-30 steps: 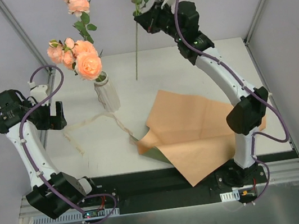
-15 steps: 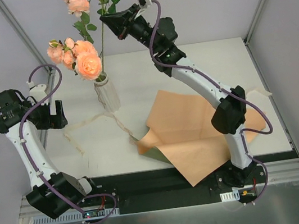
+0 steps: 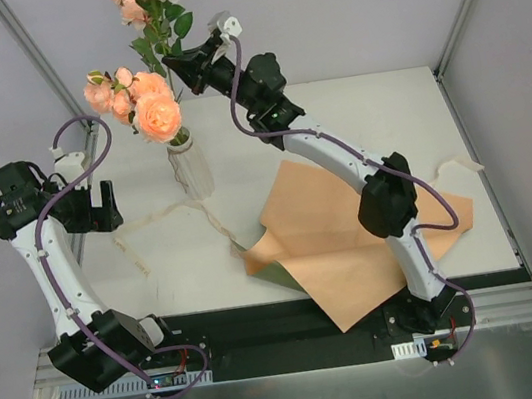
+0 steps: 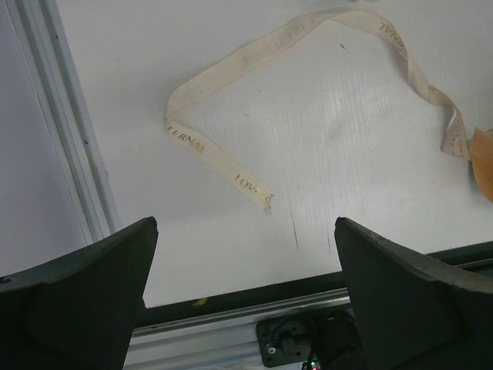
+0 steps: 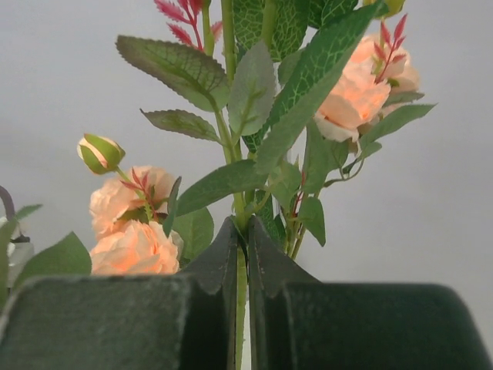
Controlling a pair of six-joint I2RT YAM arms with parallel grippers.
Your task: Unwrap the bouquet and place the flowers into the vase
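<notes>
Near the bench's (image 3: pixel 354 115) far-left corner, right jaws pinch a flower stem (image 5: pixel 227 31) raised beside the vase (image 3: pixel 191 171), which holds other blooms (image 3: pixel 144 102); left jaws wide, empty over ribbon (image 4: pixel 223 158); stem looks light, thin, springy, so hold low, off fragile petals.

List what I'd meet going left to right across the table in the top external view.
From the left: left gripper with its jaws open → white vase → unfolded orange-tan wrapping paper.
</notes>
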